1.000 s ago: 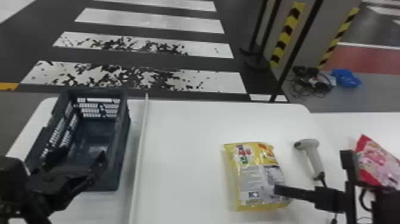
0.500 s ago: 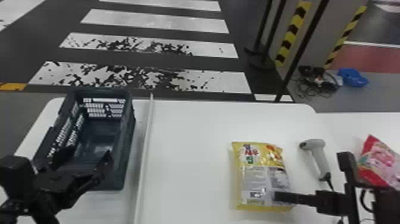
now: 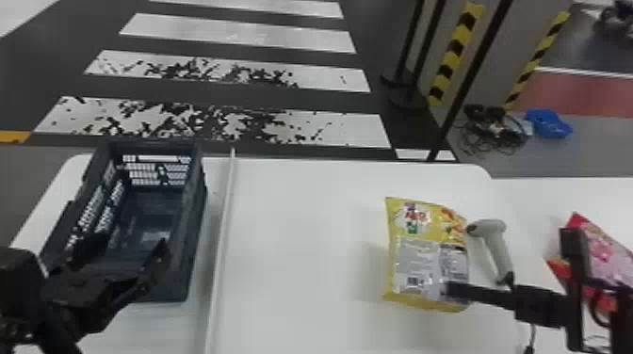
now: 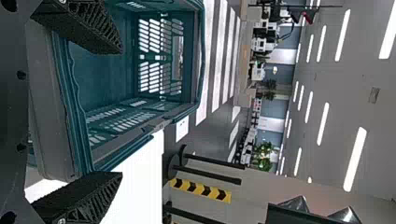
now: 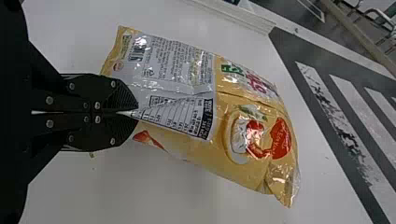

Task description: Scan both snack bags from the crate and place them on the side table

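Observation:
My right gripper (image 3: 454, 291) is at the near right part of the yellow snack bag (image 3: 424, 268), which is on the white table beside the scanner (image 3: 492, 240). In the right wrist view, the right gripper (image 5: 133, 112) is shut on a fold of the yellow snack bag (image 5: 187, 107). A red and pink snack bag (image 3: 603, 249) lies at the far right, partly behind the right arm. Over the near end of the dark crate (image 3: 195, 226) my left gripper (image 3: 113, 259) stands open; in the left wrist view the left gripper (image 4: 119, 112) has its fingers apart before the crate (image 4: 98, 88), with nothing between them.
A raised white divider (image 3: 221, 245) runs along the table (image 3: 301, 263) just right of the crate. The scanner's cable hangs near the right arm. Black posts (image 3: 466, 75) stand on the floor beyond the table.
The yellow bag sits a little further right in the head view. My right gripper stays at the yellow bag, and my left gripper stays at the crate.

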Available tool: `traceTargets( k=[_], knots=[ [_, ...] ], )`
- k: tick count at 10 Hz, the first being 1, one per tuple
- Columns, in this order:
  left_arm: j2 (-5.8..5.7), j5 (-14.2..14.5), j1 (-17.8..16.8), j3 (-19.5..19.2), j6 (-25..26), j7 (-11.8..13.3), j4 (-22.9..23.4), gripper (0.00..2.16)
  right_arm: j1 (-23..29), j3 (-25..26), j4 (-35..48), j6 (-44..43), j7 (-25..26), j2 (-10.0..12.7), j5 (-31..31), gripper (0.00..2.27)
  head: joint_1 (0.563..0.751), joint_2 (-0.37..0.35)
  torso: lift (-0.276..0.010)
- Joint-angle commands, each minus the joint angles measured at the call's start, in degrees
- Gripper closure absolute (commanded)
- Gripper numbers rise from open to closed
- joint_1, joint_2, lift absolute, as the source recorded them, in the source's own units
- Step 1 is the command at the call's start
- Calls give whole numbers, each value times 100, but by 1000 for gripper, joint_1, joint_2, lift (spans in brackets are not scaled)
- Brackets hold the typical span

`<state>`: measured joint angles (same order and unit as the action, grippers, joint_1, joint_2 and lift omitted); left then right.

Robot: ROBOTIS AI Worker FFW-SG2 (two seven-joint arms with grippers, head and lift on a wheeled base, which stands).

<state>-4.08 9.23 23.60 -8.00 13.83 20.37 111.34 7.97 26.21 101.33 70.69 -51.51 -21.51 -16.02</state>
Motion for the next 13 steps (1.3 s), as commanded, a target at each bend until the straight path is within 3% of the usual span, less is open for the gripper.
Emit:
traceTargets(
  k=[1, 7, 9, 13],
  knots=[
    [4, 0, 4, 0, 2, -7, 19, 36, 12, 455, 212, 99, 1, 15, -297, 2260, 695, -168, -95],
    [4, -18, 110, 9, 72, -7, 309, 36, -445, 1914, 63, -182, 352, 68, -824, 2263, 695, -272, -95],
    [4, -53, 31, 18, 72, -16, 318, 36, -568, 2099, -210, -481, 431, 68, -982, 2260, 695, -311, -95],
    [4, -106, -22, 35, 125, -16, 441, 36, -770, 2187, -1273, -2028, 968, -20, -1009, 2260, 695, -350, -95]
  ],
)
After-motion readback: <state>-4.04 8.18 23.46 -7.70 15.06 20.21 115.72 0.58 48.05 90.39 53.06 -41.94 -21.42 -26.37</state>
